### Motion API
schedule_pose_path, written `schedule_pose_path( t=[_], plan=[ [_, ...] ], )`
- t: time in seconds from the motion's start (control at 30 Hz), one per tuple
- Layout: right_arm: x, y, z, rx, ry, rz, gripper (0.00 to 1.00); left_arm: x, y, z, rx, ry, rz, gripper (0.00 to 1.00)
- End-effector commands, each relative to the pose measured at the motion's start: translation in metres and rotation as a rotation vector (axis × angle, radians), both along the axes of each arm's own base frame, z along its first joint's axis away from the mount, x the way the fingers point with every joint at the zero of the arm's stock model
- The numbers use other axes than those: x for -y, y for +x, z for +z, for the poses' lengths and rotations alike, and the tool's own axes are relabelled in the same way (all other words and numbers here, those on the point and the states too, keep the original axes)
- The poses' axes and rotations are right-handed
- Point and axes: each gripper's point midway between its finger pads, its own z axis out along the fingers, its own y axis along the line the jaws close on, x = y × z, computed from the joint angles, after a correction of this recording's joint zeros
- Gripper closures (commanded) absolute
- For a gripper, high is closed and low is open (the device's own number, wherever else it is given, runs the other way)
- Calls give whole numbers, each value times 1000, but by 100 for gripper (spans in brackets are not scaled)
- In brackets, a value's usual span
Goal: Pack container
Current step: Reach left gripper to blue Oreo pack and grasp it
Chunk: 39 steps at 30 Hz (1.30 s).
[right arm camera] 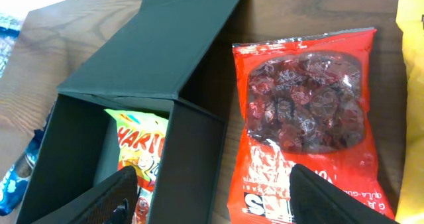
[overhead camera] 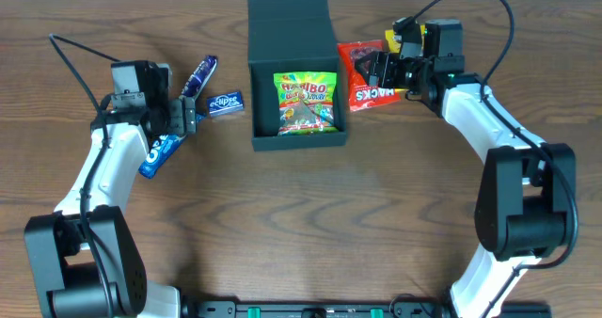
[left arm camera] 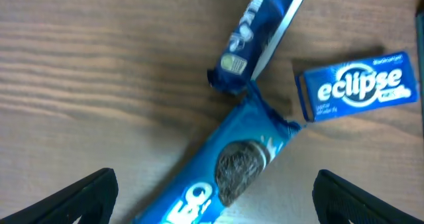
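The dark green-black container (overhead camera: pixel 299 141) stands at the table's back centre with its flap lid (overhead camera: pixel 287 26) open toward the back. A Haribo bag (overhead camera: pixel 306 102) lies inside it. My right gripper (overhead camera: pixel 381 73) is open over a red snack bag (overhead camera: pixel 362 87) just right of the box. In the right wrist view the open jaws (right arm camera: pixel 212 204) straddle the box's right wall (right arm camera: pixel 189 158) and the red bag (right arm camera: pixel 305 118). My left gripper (overhead camera: pixel 183 116) is open above a blue Oreo pack (overhead camera: pixel 158 153). Its jaws (left arm camera: pixel 215 204) sit either side of the pack (left arm camera: pixel 225 177).
An Eclipse gum box (overhead camera: pixel 226 102) and a dark blue wrapped bar (overhead camera: pixel 199 75) lie left of the container, both seen in the left wrist view (left arm camera: pixel 361 85) (left arm camera: pixel 258 32). A yellow packet (right arm camera: pixel 411 85) lies beyond the red bag.
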Motion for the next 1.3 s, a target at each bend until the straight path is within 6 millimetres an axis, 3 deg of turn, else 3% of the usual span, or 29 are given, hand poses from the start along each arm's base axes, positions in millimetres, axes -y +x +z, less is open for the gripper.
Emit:
schedule_pose_path(
  t=[0.0,0.27,0.3,0.43,0.57,0.7,0.9,1.0,1.1,1.27],
  plan=[
    [0,1,12,24,-7,-14,25,-1,-5,-3,-37,-8,21,5],
    [3,2,11,22,-21,-28,22,-3,-1,-28,-78,4,10,0],
    [3,2,11,22,-21,-28,22,-3,-1,-35,-94,8,-3,6],
    [3,2,10,19,-21,-28,22,-3,-4,-56,-141,18,-28,16],
    [3,1,10,14,-22,-28,22,-3,-2,-57,-137,19,-28,25],
    [3,0,9,12,-22,-28,21,-3,-2,-59,-138,19,-28,43],
    [3,0,9,11,-22,-28,21,-2,-5,-72,-171,14,-29,51],
    [3,0,9,11,-22,-28,21,-2,-5,-71,-170,13,-28,62],
    [3,0,9,11,-22,-28,21,-2,-6,-69,-171,-2,4,83],
    [3,0,9,11,-22,-28,21,-2,-5,-45,-140,-10,29,94]
  ],
)
